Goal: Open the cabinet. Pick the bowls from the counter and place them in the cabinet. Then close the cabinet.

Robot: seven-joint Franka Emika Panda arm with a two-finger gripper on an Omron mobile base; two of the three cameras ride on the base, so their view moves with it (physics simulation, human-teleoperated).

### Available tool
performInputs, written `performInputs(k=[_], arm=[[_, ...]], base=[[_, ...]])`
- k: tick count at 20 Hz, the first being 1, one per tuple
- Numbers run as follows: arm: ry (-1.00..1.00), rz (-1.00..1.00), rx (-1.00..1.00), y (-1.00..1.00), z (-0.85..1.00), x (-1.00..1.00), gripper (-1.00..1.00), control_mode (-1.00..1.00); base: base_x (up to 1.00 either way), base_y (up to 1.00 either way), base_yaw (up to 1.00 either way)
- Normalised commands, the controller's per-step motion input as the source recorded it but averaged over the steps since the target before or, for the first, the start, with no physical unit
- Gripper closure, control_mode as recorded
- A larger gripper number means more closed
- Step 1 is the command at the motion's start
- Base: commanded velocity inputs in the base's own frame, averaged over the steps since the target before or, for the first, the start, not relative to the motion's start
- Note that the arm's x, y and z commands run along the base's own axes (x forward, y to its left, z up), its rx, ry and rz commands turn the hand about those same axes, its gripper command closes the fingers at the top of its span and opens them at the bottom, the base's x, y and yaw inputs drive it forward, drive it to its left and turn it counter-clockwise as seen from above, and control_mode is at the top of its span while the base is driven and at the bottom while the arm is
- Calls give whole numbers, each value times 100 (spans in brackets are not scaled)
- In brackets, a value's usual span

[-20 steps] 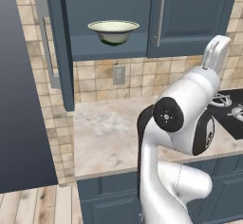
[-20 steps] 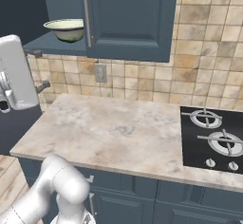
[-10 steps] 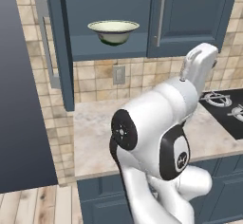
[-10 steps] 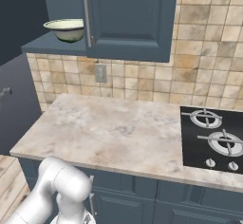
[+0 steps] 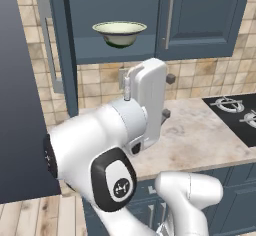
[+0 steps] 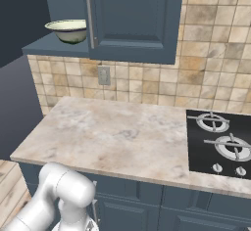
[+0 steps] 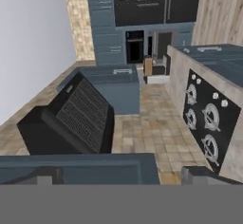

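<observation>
Currently, going left to right: the cabinet [image 5: 125, 17] has its left door [image 5: 57, 40] swung wide open, silver bar handle facing out, while the right door [image 5: 200, 15] sits shut. Inside on the shelf rests the pale cream-green bowl [image 5: 120, 32], upright, near the shelf's front edge; from the right base view the same bowl [image 6: 69, 30] sits just left of the closed door's handle. Only one bowl can be seen. Below, the counter [image 6: 112, 137] runs along the tiled wall, with a wall outlet [image 6: 103, 75] above it. Further right, the black stovetop [image 6: 220, 144] is set into the slab, two burners and small knobs visible. White arm [image 5: 110, 145] fills the near middle of the left base view, hand raised in front of the counter. The gripper [image 7: 121, 175] shows its two dark tips at the bottom of the hand view, set wide apart with nothing between them.
</observation>
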Motion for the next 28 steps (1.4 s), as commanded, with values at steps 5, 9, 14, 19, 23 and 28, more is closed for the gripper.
performInputs(k=[5, 9, 14, 19, 23, 28], arm=[[0, -12, -1, 94, -1, 0, -100, -100], [0, -6, 0, 100, -3, 2, -100, -100], [0, 0, 0, 72, -1, 3, -100, -100], [0, 0, 0, 19, -11, 23, -100, -100], [0, 0, 3, 10, -43, 25, -100, -100], [-2, 0, 1, 18, -55, 28, -100, -100]], base=[[0, 0, 0], [0, 0, 0], [0, 0, 0], [0, 0, 0], [0, 0, 0], [0, 0, 0]])
